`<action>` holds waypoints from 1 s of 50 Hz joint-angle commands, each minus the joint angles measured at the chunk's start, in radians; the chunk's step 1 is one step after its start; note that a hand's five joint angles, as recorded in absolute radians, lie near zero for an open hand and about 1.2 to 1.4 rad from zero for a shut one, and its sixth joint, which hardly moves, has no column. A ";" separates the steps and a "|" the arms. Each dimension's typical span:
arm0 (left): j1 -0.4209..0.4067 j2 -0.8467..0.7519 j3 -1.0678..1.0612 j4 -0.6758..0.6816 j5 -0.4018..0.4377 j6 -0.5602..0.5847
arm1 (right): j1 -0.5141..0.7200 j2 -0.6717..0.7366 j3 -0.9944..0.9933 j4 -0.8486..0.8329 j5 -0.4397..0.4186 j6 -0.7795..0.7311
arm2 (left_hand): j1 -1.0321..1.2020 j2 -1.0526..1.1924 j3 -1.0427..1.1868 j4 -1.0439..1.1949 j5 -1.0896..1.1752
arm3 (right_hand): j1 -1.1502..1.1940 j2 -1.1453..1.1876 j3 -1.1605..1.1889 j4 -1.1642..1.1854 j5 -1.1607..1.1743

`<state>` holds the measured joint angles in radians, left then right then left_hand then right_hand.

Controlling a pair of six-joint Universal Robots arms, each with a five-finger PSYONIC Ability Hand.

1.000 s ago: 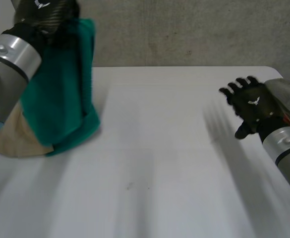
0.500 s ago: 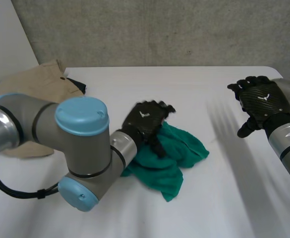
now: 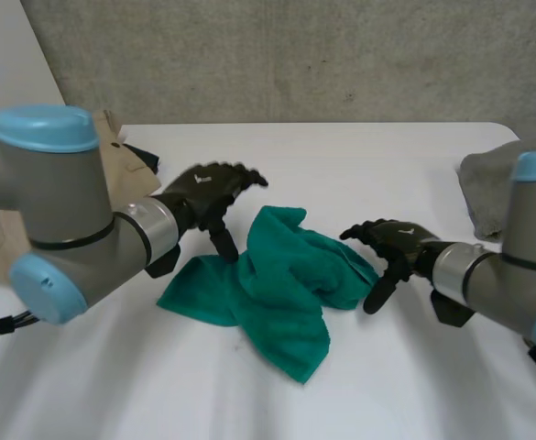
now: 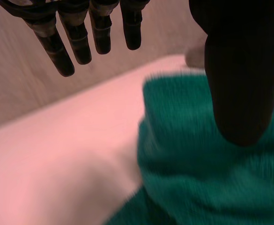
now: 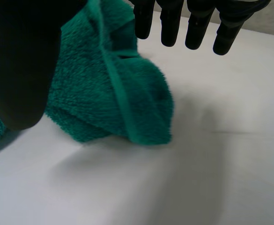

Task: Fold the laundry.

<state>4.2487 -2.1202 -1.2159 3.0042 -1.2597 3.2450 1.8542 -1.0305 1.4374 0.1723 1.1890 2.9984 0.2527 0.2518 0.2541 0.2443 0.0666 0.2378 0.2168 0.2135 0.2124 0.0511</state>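
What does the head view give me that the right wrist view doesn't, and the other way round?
Head view adds: the left hand, open by the towel's left part, the towel's whole crumpled outline, and a tan garment and a grey cloth at the table's left and right edges. Right wrist view adds: a close look at the towel's hemmed fold near the right hand's fingertips. Both: the towel, the open right hand at its edge, the table.
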 commanded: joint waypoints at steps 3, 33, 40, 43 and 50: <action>0.002 -0.211 0.165 -0.125 0.129 0.041 | 0.108 0.096 -0.064 -0.088 0.086 0.016 | 0.008 0.009 0.006 0.016 0.019 | 0.509 0.530 0.534 0.535 0.522; -0.044 -0.015 0.185 0.742 -0.188 0.249 | 0.137 -0.092 -0.276 -0.827 0.324 -0.427 | 1.144 1.144 1.142 1.152 1.155 | 1.158 1.180 1.183 1.184 1.171; -0.043 -0.015 -0.069 0.589 -0.198 0.263 | 0.129 -0.008 -0.175 -0.578 0.314 -0.427 | 1.144 1.144 1.142 1.152 1.155 | 1.158 1.180 1.183 1.184 1.171; -0.041 -0.027 -0.171 0.512 -0.201 0.294 | 0.126 0.036 -0.106 -0.481 0.302 -0.435 | 1.144 1.144 1.142 1.152 1.155 | 1.158 1.180 1.183 1.184 1.171; -0.046 -0.043 -0.330 0.354 -0.292 0.380 | 0.134 0.101 -0.006 -0.424 0.297 -0.444 | 1.144 1.144 1.142 1.152 1.155 | 1.158 1.180 1.183 1.184 1.171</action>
<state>4.2084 -2.1573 -1.4401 3.4679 -1.4755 3.5657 1.9818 -0.9783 1.3588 -0.2901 1.4889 2.5631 1.1433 1.2009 1.1953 1.2016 0.9530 1.1146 1.1731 1.1905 1.1971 1.0129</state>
